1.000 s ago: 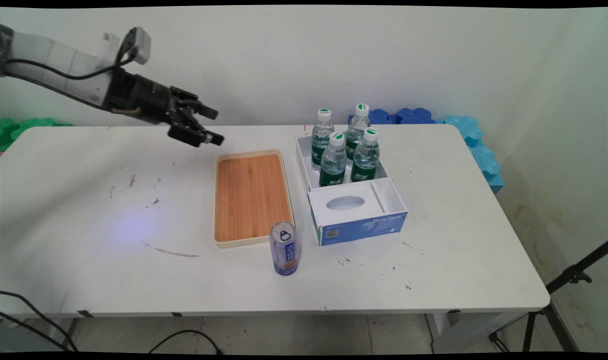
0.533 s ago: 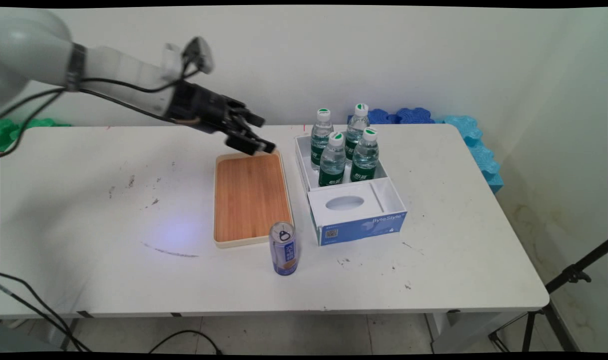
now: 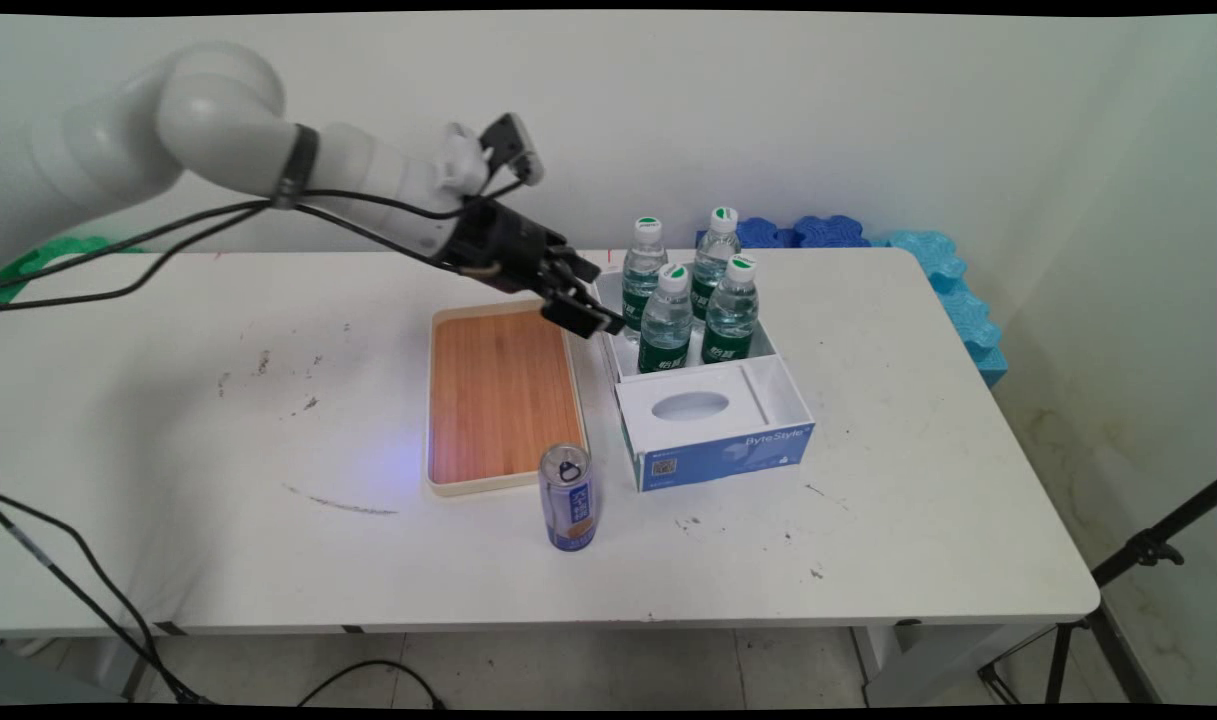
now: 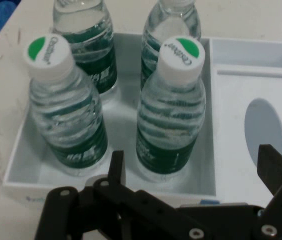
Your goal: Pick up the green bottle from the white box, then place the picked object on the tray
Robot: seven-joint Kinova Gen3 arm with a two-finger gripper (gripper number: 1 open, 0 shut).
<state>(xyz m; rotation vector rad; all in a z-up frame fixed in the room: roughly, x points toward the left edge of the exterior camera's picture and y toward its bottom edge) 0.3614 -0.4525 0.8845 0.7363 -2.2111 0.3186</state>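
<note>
Hovering gripper (image 3: 593,308): black fingers (image 4: 116,167) spread apart, holding nothing, at the white box's (image 3: 608,350) left wall.
Bottles (image 3: 667,320): four clear ribbed plastic, green labels, upright inside.
Tray (image 3: 501,395): flat wooden rectangle, left.
Can (image 3: 568,497): blue cylinder, on the tabletop (image 3: 218,450).

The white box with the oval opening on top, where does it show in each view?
Main view: the white box with the oval opening sits right of centre, nearer than the water bottles.
Hand view: at the right edge.
Shared landmark: the four green-labelled water bottles beside it.
</note>
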